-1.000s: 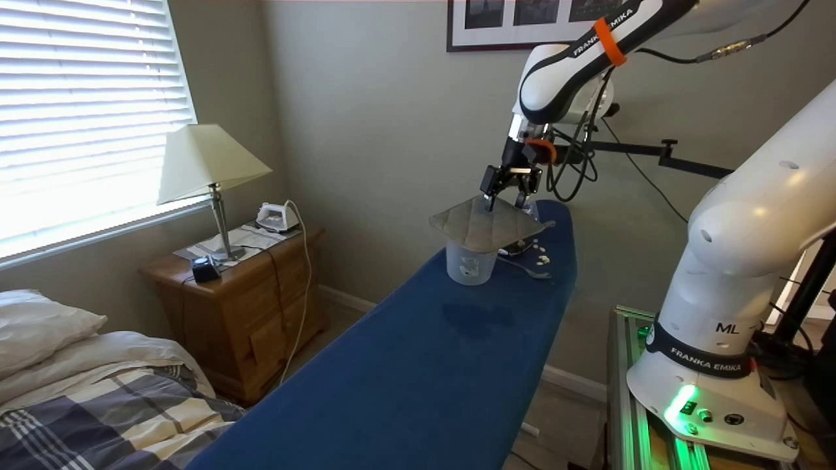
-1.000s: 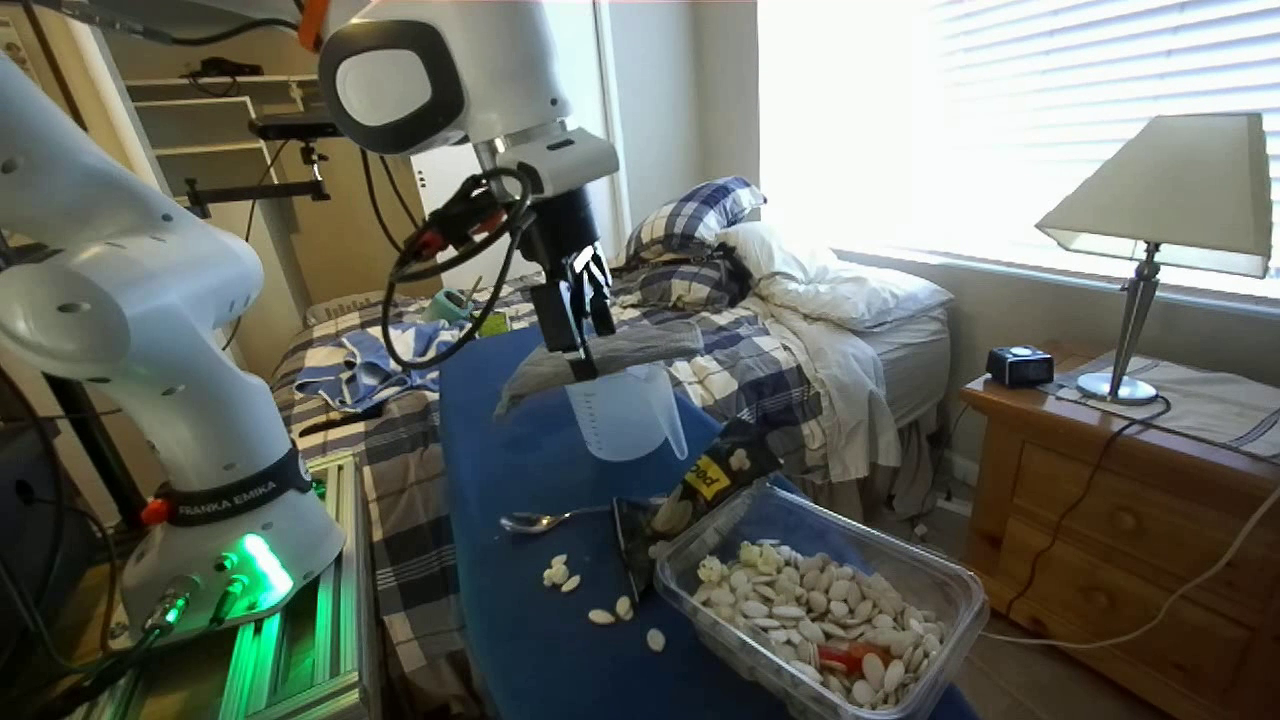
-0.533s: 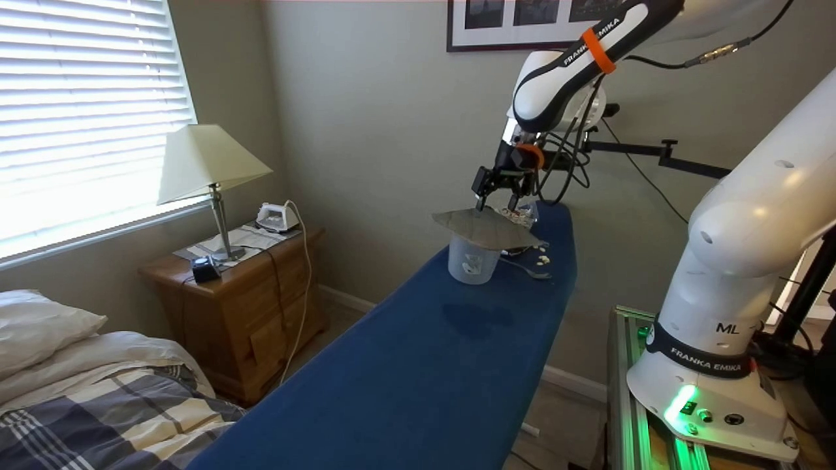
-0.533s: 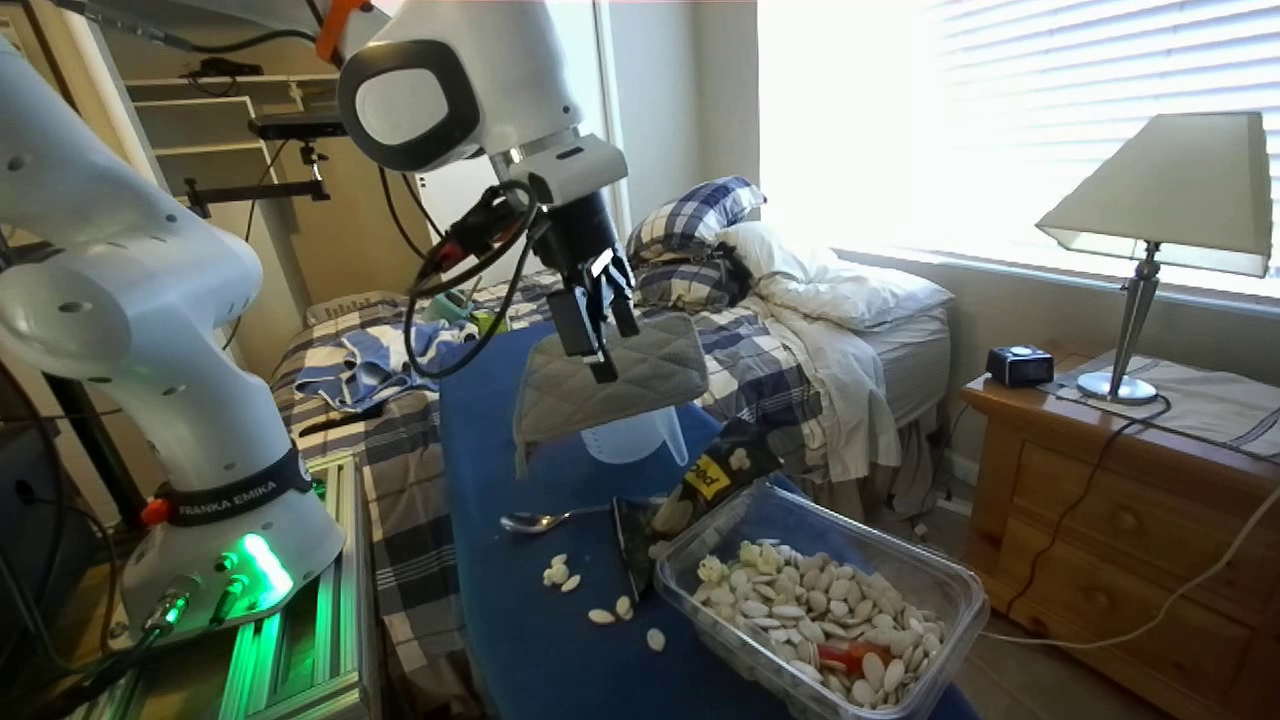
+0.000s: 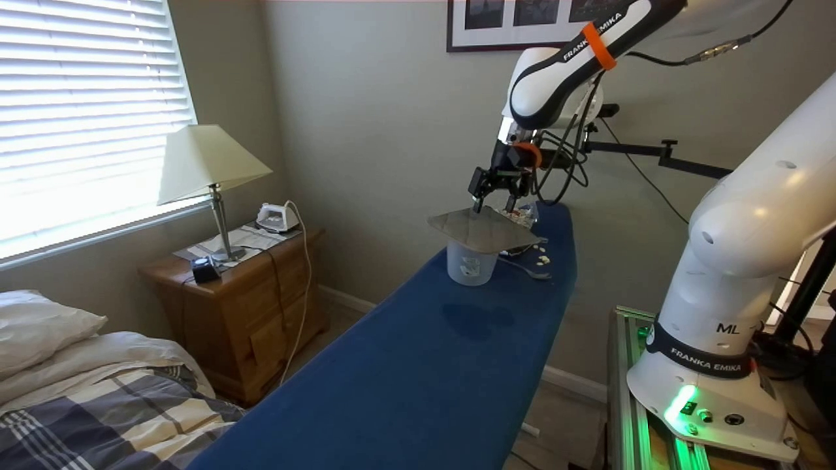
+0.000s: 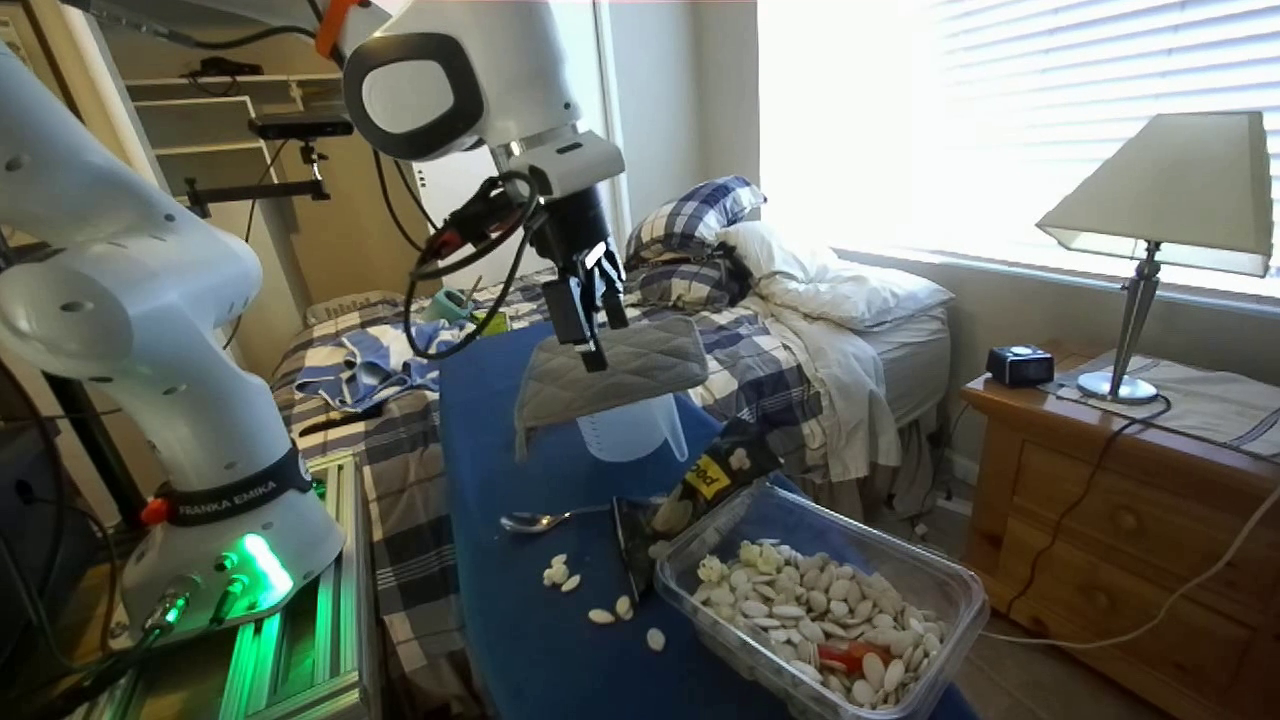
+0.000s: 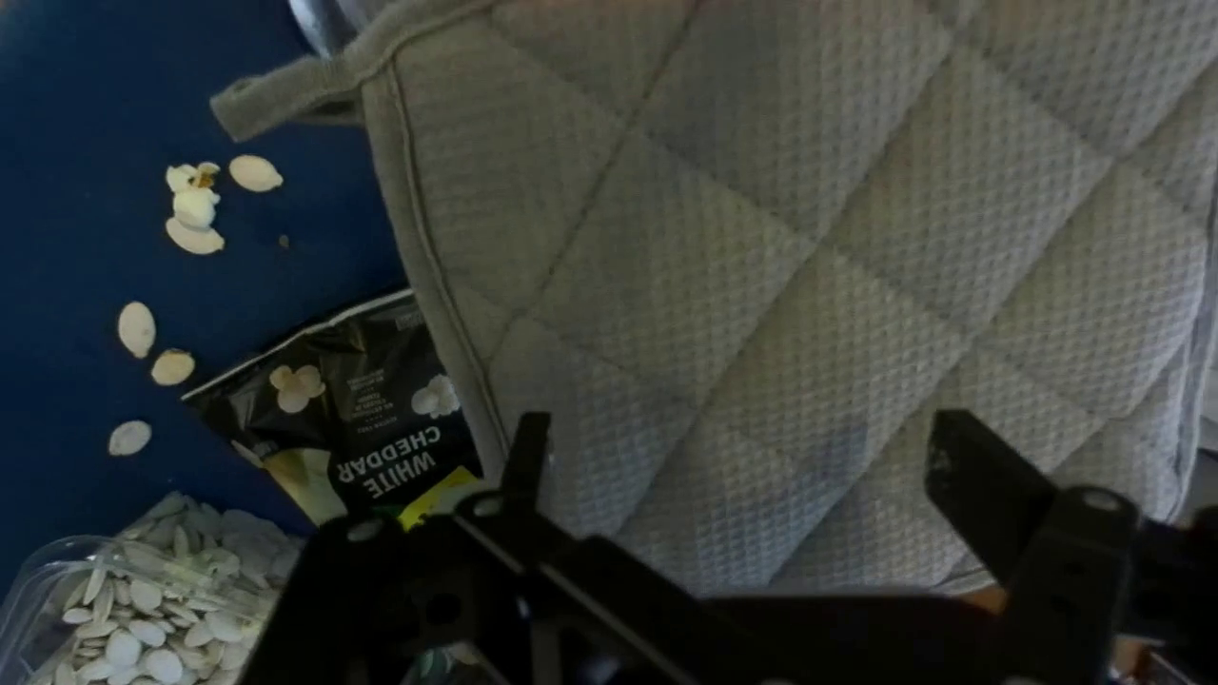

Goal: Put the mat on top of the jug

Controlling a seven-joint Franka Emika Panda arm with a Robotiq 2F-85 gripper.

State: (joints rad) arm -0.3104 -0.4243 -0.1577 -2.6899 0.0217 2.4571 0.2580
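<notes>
my gripper [image 7: 740, 433] is spread wide above the mat [image 6: 645, 375], holding nothing — jug [image 5: 471, 265] sits under the mat, presumably so its rim carries it.

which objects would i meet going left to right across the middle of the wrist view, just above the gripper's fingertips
Two loose pumpkin seeds → the black White Cheddar popcorn bag → the gray-beige quilted mat, which runs nearly to the right edge.
</notes>
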